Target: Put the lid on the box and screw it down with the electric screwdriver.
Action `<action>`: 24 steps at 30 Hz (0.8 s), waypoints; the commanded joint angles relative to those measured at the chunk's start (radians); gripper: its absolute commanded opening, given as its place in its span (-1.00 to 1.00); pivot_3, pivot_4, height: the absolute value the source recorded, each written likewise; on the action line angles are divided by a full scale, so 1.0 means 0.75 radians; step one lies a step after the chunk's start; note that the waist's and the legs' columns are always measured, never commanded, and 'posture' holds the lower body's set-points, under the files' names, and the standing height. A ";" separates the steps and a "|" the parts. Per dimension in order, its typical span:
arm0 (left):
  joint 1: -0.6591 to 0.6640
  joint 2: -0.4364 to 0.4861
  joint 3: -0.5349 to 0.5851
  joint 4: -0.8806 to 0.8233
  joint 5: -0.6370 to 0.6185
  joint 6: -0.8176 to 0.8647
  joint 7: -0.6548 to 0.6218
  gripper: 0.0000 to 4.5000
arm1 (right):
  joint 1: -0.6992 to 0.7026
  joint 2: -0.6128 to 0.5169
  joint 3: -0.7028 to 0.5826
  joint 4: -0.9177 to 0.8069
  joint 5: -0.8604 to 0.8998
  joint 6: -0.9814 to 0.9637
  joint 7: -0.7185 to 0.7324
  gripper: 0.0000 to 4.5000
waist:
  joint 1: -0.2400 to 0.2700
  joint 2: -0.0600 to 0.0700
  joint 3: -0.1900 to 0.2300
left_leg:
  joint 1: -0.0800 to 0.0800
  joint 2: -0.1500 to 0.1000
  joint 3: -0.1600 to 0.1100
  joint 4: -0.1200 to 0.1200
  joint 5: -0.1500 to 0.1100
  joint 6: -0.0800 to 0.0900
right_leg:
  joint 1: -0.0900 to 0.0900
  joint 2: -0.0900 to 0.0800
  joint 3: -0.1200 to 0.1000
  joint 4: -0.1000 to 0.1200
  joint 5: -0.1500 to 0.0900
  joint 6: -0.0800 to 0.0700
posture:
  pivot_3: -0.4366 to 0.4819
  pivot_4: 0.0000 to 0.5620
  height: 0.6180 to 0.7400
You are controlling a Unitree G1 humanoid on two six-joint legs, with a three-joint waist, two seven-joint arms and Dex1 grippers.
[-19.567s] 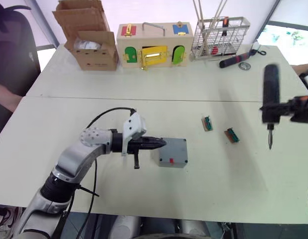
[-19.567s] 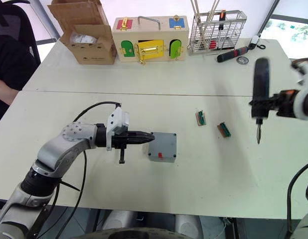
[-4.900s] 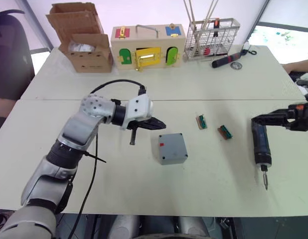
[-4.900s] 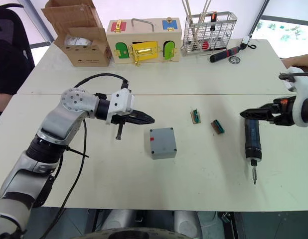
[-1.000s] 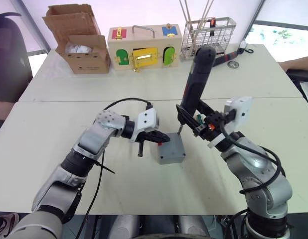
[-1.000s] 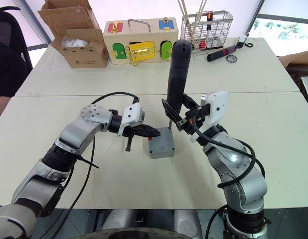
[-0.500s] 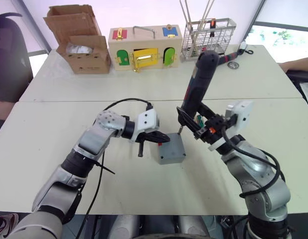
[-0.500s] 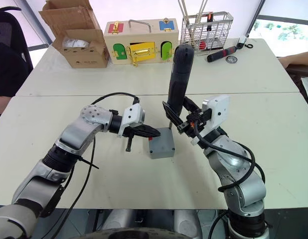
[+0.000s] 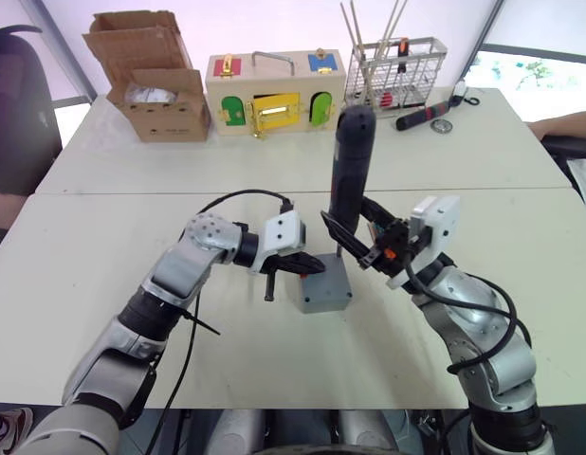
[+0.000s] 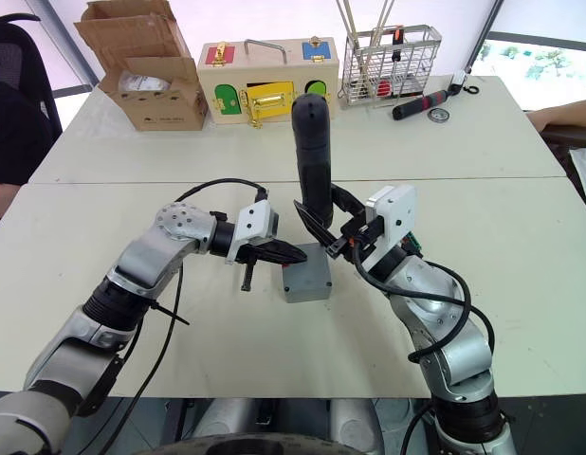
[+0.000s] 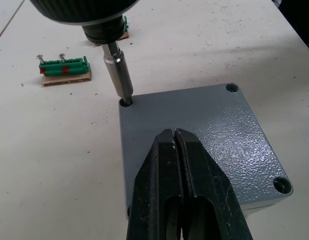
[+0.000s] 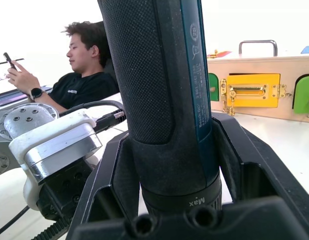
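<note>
On the lid's [image 11: 204, 145] corner: screwdriver [image 9: 350, 175] bit seated.
Right gripper [image 10: 323, 232] clasps it; left gripper [image 11: 182, 150], pinched closed, pins the lid. Tilt risks slipping.

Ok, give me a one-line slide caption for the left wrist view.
Electric screwdriver bit seated in a corner hole of the lid, closed left gripper fingers over the lid.

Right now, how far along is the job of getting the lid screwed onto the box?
Done so far: the lid sits on the box. In hand: the right gripper holds the electric screwdriver upright with its bit in one corner hole, while the shut left gripper rests over the lid. Left: two other corner holes show in the left wrist view; whether screws sit in them I can't tell.
</note>
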 commanded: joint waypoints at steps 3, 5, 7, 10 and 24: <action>0.005 0.007 -0.012 -0.033 0.017 0.005 0.003 -1.00 | 0.007 0.013 0.043 0.092 -0.024 0.006 0.008 -0.15 | 0.000 0.000 0.000 | 0.000 0.000 0.000 0.000 0.000 0.000 | 0.000 0.000 0.000 0.000 0.000 0.000 | -0.05 -0.47 1.00; 0.004 0.007 -0.014 -0.034 0.017 0.005 0.002 -1.00 | 0.021 0.011 0.023 0.140 -0.042 0.031 -0.021 -0.15 | 0.003 -0.001 -0.001 | 0.001 0.000 0.000 0.000 0.000 0.000 | 0.001 0.000 0.000 0.000 0.000 0.000 | -0.05 -0.47 1.00; 0.004 0.006 -0.015 -0.033 0.018 0.005 0.000 -1.00 | 0.045 0.004 0.021 0.174 -0.065 0.004 -0.023 -0.15 | 0.005 -0.004 -0.003 | 0.001 0.000 0.000 0.000 0.000 0.000 | 0.002 0.000 0.000 0.000 0.000 0.000 | -0.05 -0.47 1.00; 0.005 0.016 -0.032 -0.028 0.043 -0.001 -0.005 -1.00 | 0.090 0.000 0.048 0.153 -0.078 -0.059 -0.001 -0.15 | 0.008 -0.007 -0.005 | 0.005 0.000 -0.002 0.000 0.000 0.000 | 0.007 0.000 0.000 -0.002 0.000 0.000 | -0.05 -0.47 1.00; 0.029 0.039 -0.097 -0.029 0.087 -0.025 -0.042 -1.00 | 0.155 0.040 0.090 0.100 -0.064 -0.052 -0.009 -0.15 | 0.004 -0.011 -0.009 | 0.019 0.001 -0.003 -0.004 -0.006 0.009 | 0.020 0.001 0.000 -0.005 -0.001 0.000 | -0.05 -0.47 1.00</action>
